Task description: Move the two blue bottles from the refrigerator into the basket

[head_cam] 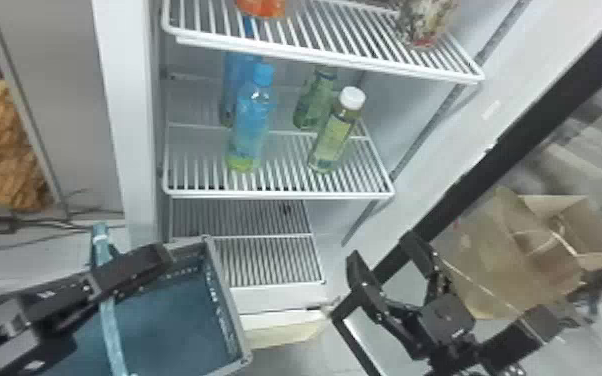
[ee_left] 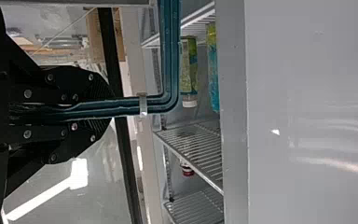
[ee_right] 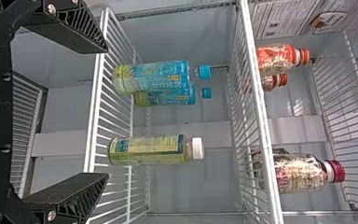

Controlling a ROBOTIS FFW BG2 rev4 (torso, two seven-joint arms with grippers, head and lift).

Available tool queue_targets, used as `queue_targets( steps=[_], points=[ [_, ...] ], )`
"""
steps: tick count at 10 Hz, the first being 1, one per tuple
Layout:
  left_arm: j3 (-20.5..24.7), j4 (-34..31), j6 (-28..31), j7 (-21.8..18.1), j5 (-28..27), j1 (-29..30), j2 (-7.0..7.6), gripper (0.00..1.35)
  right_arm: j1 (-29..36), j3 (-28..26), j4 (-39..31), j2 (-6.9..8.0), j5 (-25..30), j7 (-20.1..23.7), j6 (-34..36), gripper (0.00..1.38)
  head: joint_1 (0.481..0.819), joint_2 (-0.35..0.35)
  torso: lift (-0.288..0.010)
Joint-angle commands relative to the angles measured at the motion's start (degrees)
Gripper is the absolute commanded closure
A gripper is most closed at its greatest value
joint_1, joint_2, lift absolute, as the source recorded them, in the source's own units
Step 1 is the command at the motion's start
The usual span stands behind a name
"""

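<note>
Fingers (ee_right: 77, 30) of the right gripper (ee_right: 107, 113) stand parted and empty, facing the shelf (head_cam: 280, 194) where both blue bottles (head_cam: 250, 130) stand upright. The left gripper (ee_left: 105, 106) is clamped on the handle (ee_left: 127, 107) of the basket (head_cam: 234, 312). Picking the first bottle seems in hand; next, the right gripper should advance around the nearer one, avoiding the white-capped bottle (head_cam: 334, 137).
</note>
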Motion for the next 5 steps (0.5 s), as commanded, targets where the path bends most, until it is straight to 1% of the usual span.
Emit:
queue_targets(
  steps=[1,3,5],
  points=[
    [-0.10,0.11,0.00,0.00,0.11,-0.12,-0.03,1.20,-1.01,0.09,-0.64,-0.15,1.48,0.33,1.80,0.11,0.695,-0.350,-0.220],
    [-0.10,0.11,0.00,0.00,0.11,-0.12,-0.03,1.20,-3.54,0.44,-0.50,-0.50,2.74,1.21,3.91,0.10,0.695,-0.350,-0.220],
    [-0.10,0.11,0.00,0.00,0.11,-0.12,-0.12,1.20,-7.48,2.49,1.61,-1.55,2.40,1.56,4.75,0.10,0.695,-0.350,-0.220]
  ],
)
